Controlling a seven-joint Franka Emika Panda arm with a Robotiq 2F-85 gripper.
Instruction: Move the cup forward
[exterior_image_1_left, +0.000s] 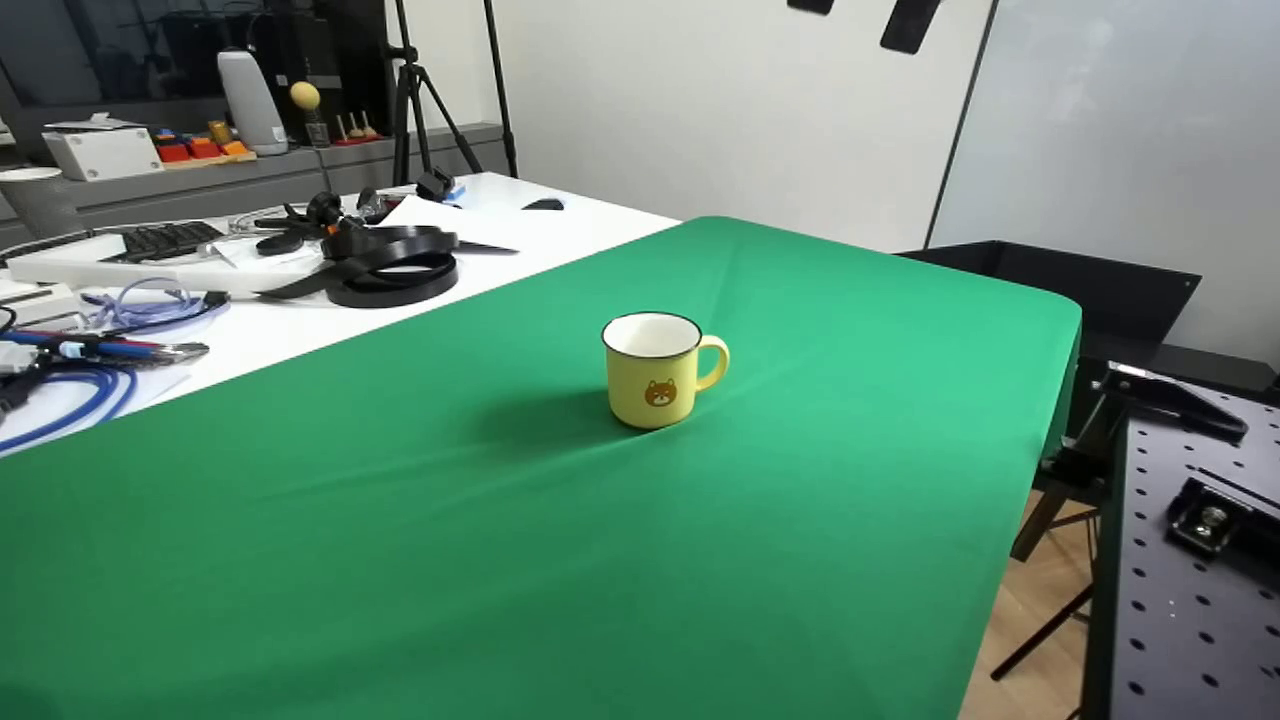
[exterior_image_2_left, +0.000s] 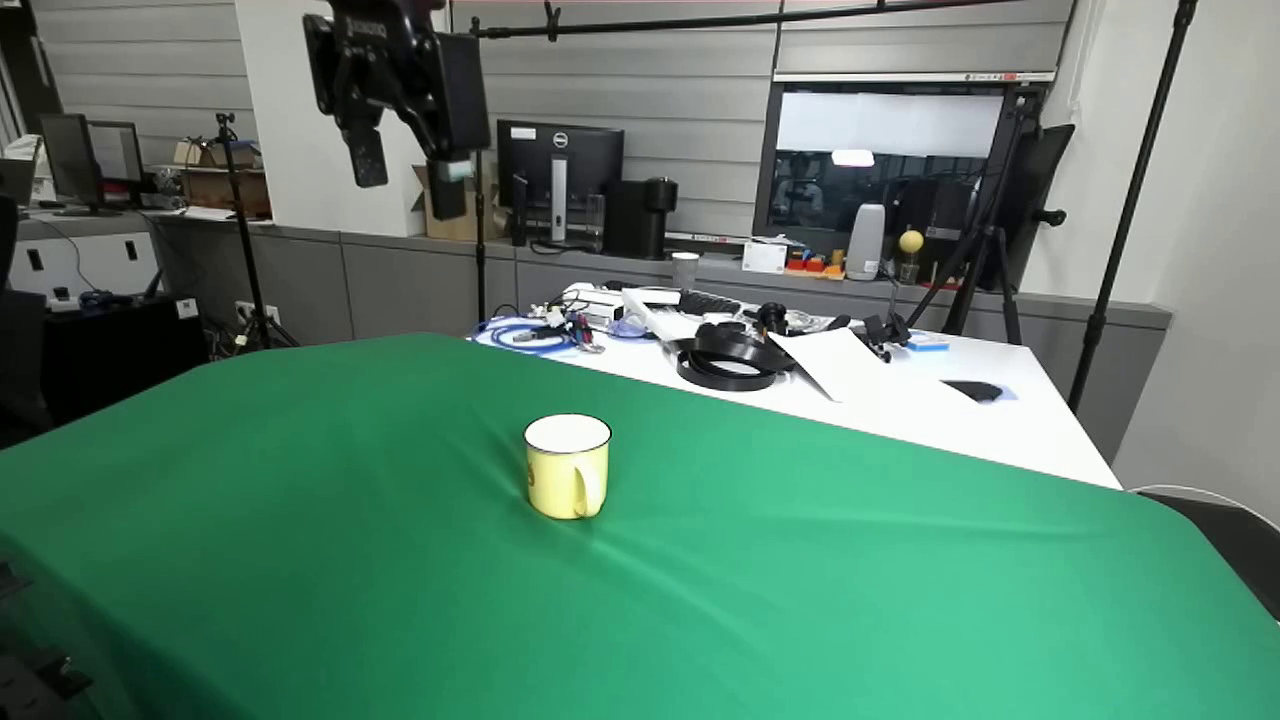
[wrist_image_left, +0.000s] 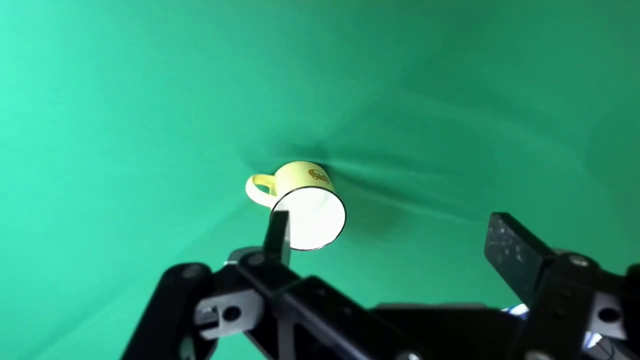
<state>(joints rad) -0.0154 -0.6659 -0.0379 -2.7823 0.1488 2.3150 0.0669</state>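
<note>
The cup is a small yellow mug with a white inside, a dark rim and a small brown animal face on its side. It stands upright on the green cloth in both exterior views (exterior_image_1_left: 632, 388) (exterior_image_2_left: 550, 482). In an exterior view its loop handle points right. In the wrist view the cup (wrist_image_left: 302, 175) lies beyond the left finger, which covers part of its rim. My gripper (wrist_image_left: 390, 222) is open and holds nothing. It hangs high above the cloth, well apart from the cup, in an exterior view (exterior_image_2_left: 409, 180). Only its fingertips (exterior_image_1_left: 860, 15) show at the top edge of an exterior view.
The green cloth (exterior_image_1_left: 850, 450) covers the table and has light creases. A white table (exterior_image_1_left: 560, 235) beside it bears black straps (exterior_image_1_left: 395, 275), blue cables (exterior_image_1_left: 95, 390) and a keyboard. A black perforated plate (exterior_image_1_left: 1180, 620) stands by the cloth's edge. Tripods stand behind.
</note>
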